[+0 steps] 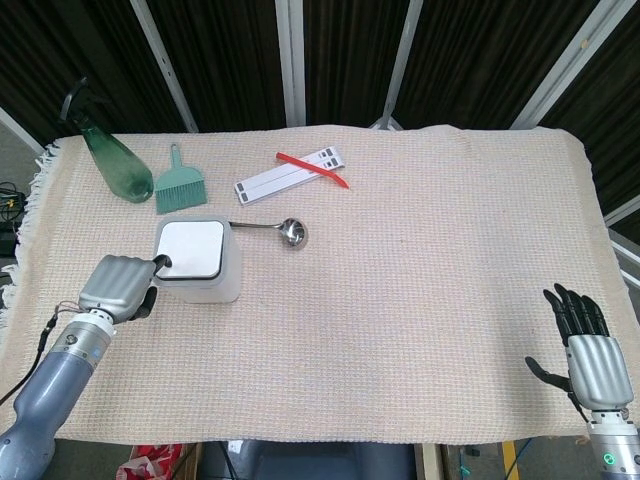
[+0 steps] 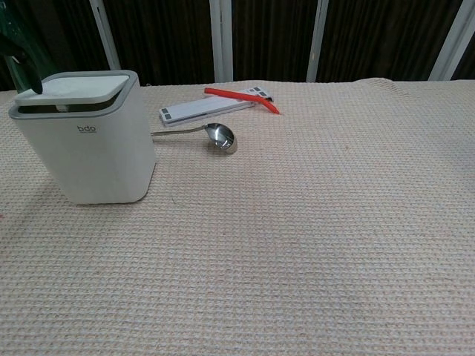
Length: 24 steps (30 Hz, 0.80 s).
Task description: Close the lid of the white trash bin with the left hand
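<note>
The white trash bin (image 1: 203,262) (image 2: 85,144) stands on the left part of the table, its lid (image 1: 191,248) (image 2: 78,84) nearly closed, its front edge still raised above the grey rim. My left hand (image 1: 118,285) sits just left of the bin, fingers curled in, a dark fingertip (image 1: 160,263) at the lid's near-left corner. It holds nothing. In the chest view only a dark fingertip (image 2: 28,74) shows at the lid's left edge. My right hand (image 1: 590,352) rests at the table's near right corner, fingers spread and empty.
A metal ladle (image 1: 285,231) (image 2: 215,136) lies right of the bin. Behind it are a white strip (image 1: 290,175), a red tool (image 1: 312,168), a teal dustpan brush (image 1: 180,186) and a green spray bottle (image 1: 112,160). The woven cloth (image 1: 430,260) covers the table.
</note>
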### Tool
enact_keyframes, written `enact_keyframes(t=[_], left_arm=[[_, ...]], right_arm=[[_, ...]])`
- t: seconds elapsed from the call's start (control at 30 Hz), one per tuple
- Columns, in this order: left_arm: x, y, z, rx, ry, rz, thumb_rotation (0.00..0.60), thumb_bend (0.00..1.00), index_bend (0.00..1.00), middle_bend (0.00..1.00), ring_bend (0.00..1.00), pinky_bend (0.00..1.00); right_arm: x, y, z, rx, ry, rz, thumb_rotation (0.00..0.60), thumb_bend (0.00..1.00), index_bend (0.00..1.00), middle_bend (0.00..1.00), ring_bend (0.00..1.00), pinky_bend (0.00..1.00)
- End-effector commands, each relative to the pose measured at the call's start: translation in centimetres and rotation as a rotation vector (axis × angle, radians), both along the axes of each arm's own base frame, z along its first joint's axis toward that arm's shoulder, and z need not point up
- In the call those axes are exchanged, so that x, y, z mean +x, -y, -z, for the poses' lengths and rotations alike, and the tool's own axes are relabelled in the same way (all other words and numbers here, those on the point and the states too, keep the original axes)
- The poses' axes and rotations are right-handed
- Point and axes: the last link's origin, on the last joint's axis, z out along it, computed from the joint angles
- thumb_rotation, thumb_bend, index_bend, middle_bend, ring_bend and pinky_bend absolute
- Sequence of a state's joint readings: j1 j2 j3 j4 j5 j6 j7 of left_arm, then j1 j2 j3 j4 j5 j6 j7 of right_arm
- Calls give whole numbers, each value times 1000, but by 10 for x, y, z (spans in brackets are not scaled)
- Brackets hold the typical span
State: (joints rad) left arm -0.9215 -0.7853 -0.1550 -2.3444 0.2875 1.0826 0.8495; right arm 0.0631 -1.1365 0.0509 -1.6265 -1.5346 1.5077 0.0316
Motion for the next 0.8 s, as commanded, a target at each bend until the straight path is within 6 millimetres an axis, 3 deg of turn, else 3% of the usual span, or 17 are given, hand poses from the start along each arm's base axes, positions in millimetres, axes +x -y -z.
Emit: enact_keyframes(t=[0.03,0.5,0.8], left_arm=[[-6,-1,5,4,4,3,600,631,231,1000,945,1000],[-18,1,25,4,-21,39,600,631,225,1000,944,1000],[-17,-1,26,27,-1,49,600,630,217,1000,945,1000]], right_arm=[[0,0,1,3,0,-1,600,211,0,0,0,61],[0,-1,0,4,18,11,600,211,0,0,0,61],[0,-2,-1,2,21,8,600,211,0,0,0,61]])
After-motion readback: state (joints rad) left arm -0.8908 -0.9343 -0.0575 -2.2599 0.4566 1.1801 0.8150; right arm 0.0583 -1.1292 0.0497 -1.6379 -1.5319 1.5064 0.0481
